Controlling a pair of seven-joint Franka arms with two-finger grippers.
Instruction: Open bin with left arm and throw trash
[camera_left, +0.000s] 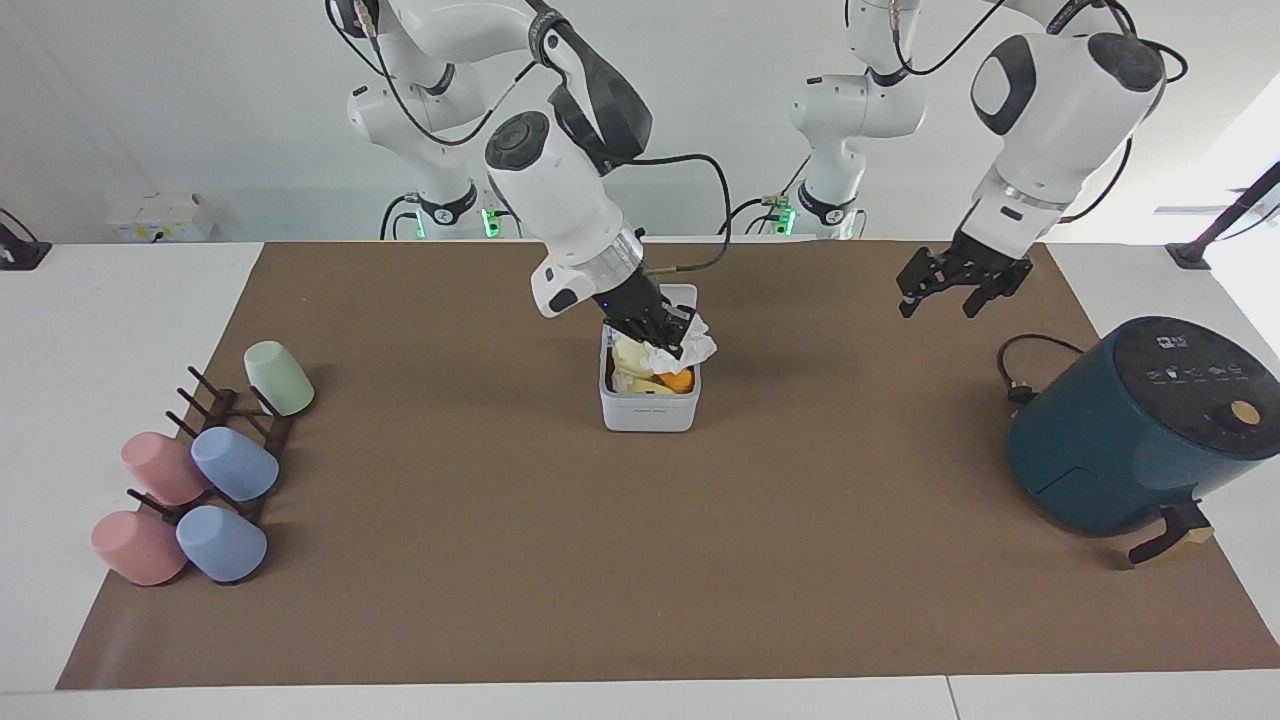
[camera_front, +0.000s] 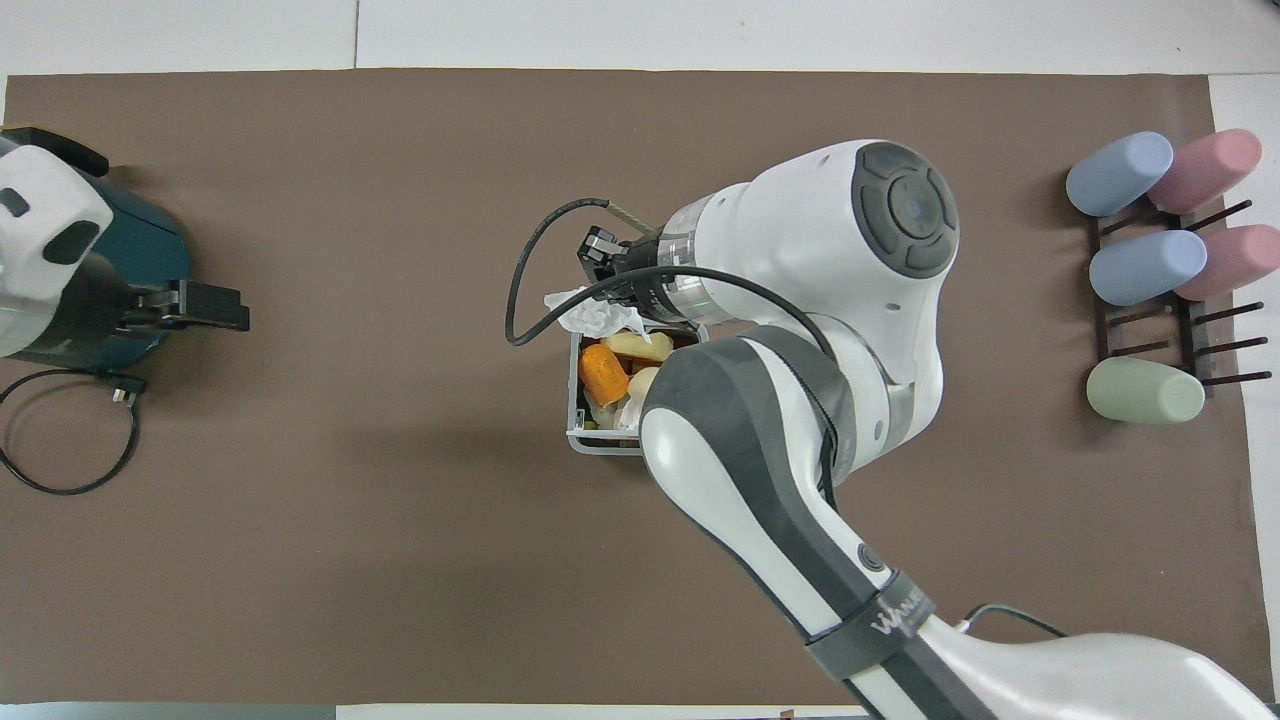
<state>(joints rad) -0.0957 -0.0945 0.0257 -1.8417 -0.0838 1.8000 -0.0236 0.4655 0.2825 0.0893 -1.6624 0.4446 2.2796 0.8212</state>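
facing view: bin (camera_left: 648, 408) open mid-counter; right claw (camera_left: 672, 338) over bin, pinching tissue wad (camera_left: 690, 345); left claw (camera_left: 950, 286) spread, moving toward the air fryer (camera_left: 1140, 425).
overhead view: wad (camera_front: 590, 312) overhangs bin's rim.
step: dropping trash.
next: release over opening.

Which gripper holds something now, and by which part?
The right gripper pinches a tissue wad by its upper edge, over the bin. The left gripper holds nothing.
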